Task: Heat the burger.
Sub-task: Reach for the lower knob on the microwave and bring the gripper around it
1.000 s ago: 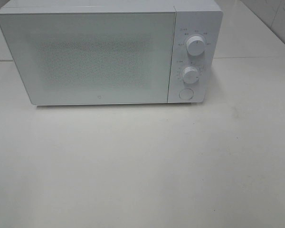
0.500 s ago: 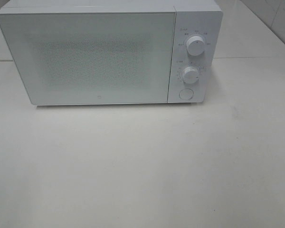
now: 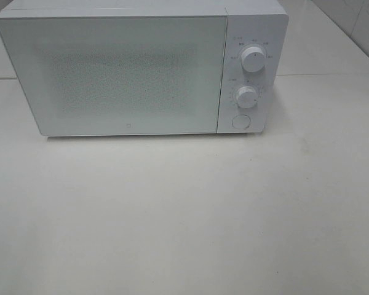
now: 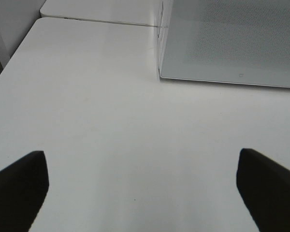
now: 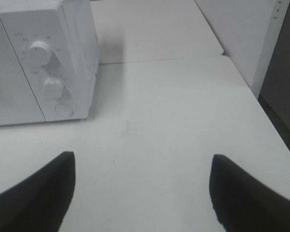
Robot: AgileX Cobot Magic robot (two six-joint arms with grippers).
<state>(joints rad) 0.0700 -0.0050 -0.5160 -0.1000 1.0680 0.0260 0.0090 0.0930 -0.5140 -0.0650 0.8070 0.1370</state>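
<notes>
We see a white table [image 3: 184, 215] with the microwave [image 3: 141, 70] at its back, frosted door [image 3: 111, 74] closed, so the burger shows in no view and we can't tell if it sits inside. Left gripper [image 4: 141, 159] and right gripper [image 5: 142, 162] both hang spread and empty over the table. We'd expect the burger to be light, soft and prone to shearing apart, so we'd cup it low at the sides, gently. Marks ring the two knobs [image 3: 253, 59] above the round button [image 3: 240, 121], and a small logo [image 3: 128, 128] sits low on the door, all too small to read.
</notes>
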